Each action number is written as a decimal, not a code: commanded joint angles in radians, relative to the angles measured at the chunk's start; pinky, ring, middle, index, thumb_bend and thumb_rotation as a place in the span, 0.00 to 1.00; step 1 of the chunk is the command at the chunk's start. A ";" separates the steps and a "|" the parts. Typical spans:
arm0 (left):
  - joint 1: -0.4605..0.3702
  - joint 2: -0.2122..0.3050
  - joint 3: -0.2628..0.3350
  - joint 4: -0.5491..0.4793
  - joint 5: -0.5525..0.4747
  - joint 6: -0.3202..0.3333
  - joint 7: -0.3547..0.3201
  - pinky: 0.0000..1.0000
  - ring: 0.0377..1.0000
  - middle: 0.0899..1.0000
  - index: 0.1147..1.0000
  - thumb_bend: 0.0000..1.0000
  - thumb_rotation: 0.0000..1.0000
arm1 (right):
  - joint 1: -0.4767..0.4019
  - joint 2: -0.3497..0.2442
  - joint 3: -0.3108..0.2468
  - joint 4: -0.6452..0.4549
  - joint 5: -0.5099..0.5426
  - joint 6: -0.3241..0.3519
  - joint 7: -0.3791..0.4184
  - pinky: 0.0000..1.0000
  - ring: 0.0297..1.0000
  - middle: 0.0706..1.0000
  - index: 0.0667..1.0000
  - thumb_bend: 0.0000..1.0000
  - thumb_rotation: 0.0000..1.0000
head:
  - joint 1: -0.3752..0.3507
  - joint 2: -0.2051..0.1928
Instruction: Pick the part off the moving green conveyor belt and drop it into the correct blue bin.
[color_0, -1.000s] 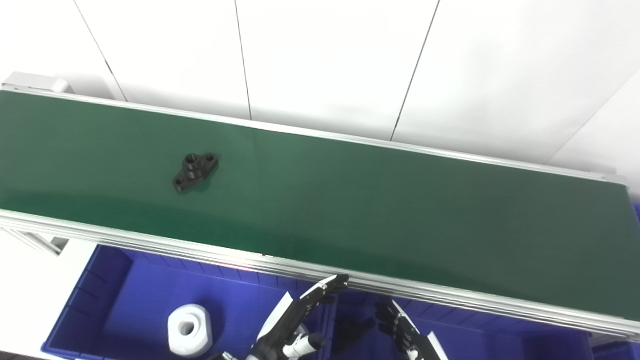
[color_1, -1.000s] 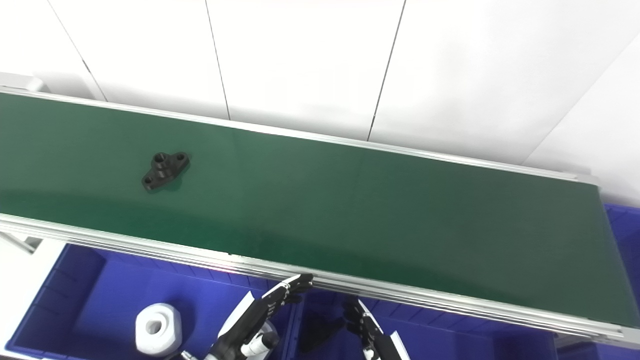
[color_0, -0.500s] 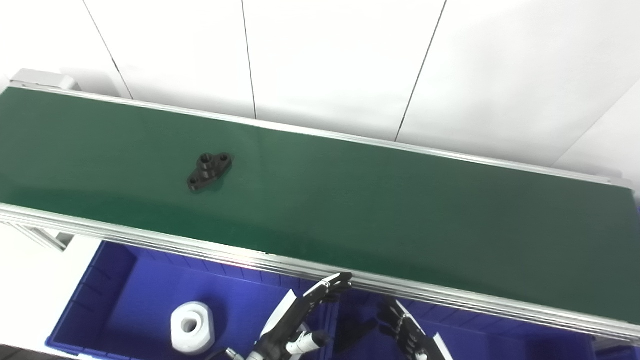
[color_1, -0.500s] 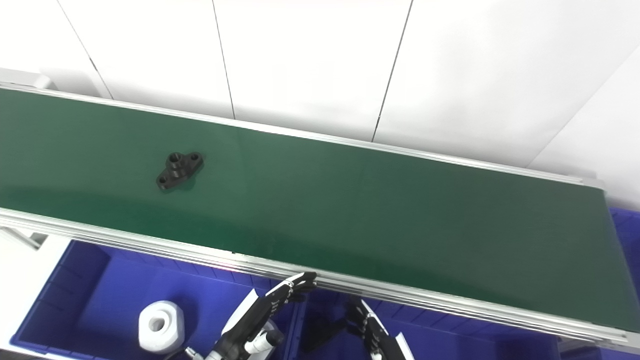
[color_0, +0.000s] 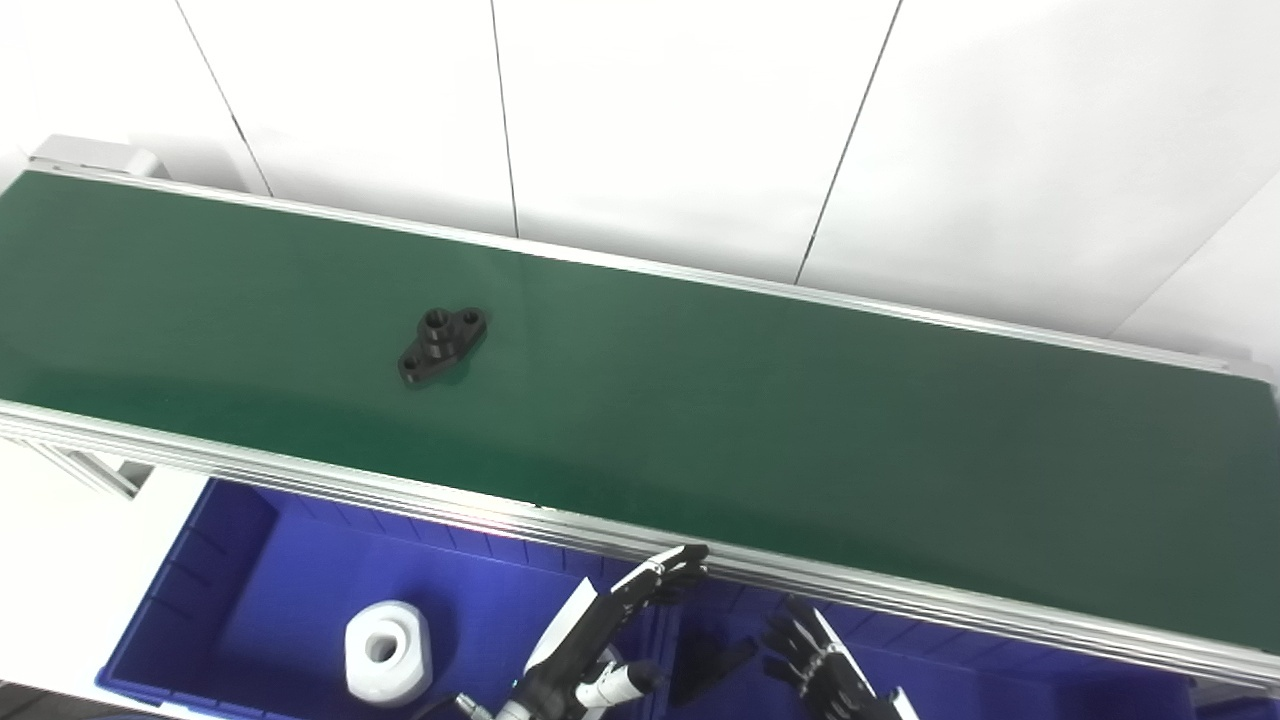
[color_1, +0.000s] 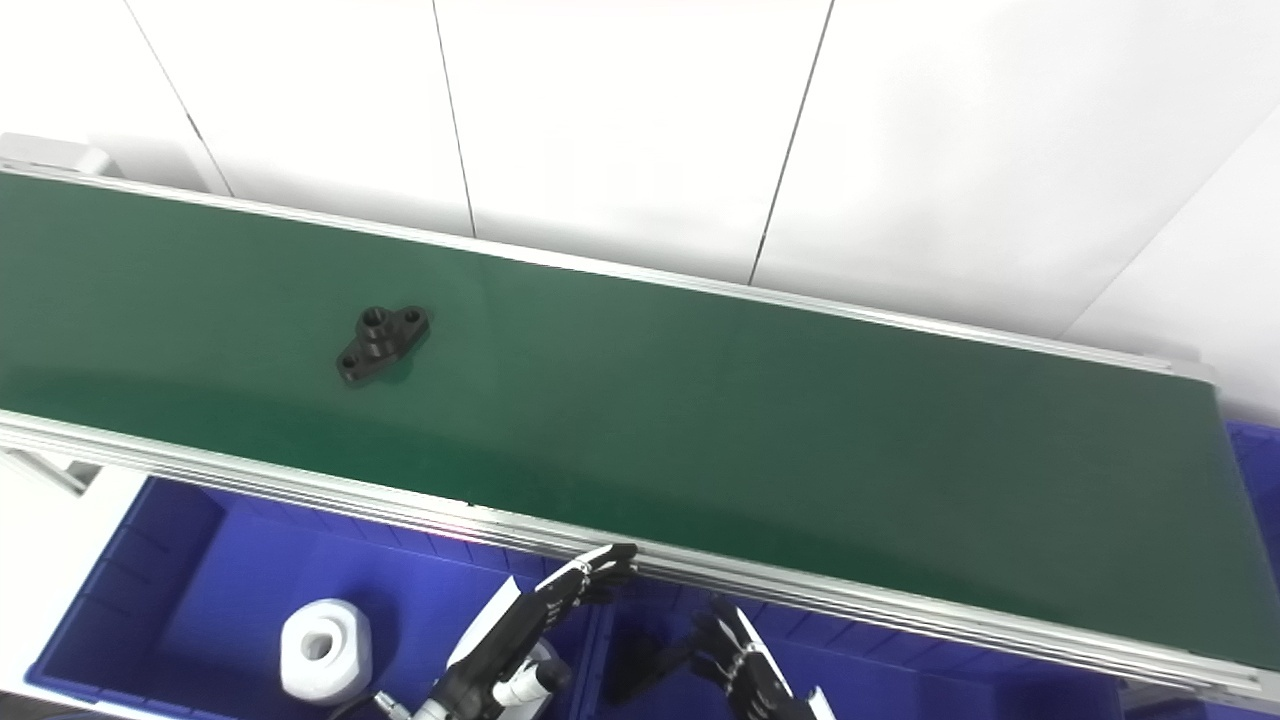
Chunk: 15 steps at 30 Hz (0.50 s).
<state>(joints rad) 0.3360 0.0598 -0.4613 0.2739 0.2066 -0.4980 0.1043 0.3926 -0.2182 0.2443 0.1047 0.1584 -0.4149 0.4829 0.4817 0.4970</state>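
One white part (color_0: 388, 654) lies in the left blue bin (color_0: 240, 560).

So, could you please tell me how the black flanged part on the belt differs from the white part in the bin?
The black flanged part is flat and elongated with several holes; the white hexagonal part is chunky with one central hole. The black flanged part lies on the green conveyor belt; the white hexagonal part sits in the left blue bin. Neither is held.
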 joint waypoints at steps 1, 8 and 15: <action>-0.002 -0.018 -0.029 0.009 0.016 0.028 -0.014 0.84 0.91 0.89 0.87 0.94 0.99 | 0.000 -0.002 0.009 -0.042 0.035 -0.037 0.021 0.88 0.92 0.93 0.99 0.96 1.00 | -0.001 0.000; -0.008 -0.021 -0.030 0.019 0.011 0.028 -0.014 0.85 0.92 0.89 0.87 0.93 0.99 | -0.014 -0.007 0.008 -0.092 0.055 -0.036 0.018 0.86 0.91 0.91 0.97 0.96 1.00 | -0.003 -0.008; -0.017 -0.023 -0.029 0.031 0.009 0.029 -0.021 0.84 0.92 0.90 0.87 0.93 0.99 | -0.059 -0.009 0.006 -0.155 0.059 -0.016 0.009 0.84 0.89 0.91 0.97 0.96 1.00 | 0.000 -0.015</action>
<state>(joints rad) 0.3278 0.0595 -0.4631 0.2801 0.2062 -0.4981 0.1043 0.3452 -0.2257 0.2522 -0.0110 0.2067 -0.4123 0.4912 0.4832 0.4802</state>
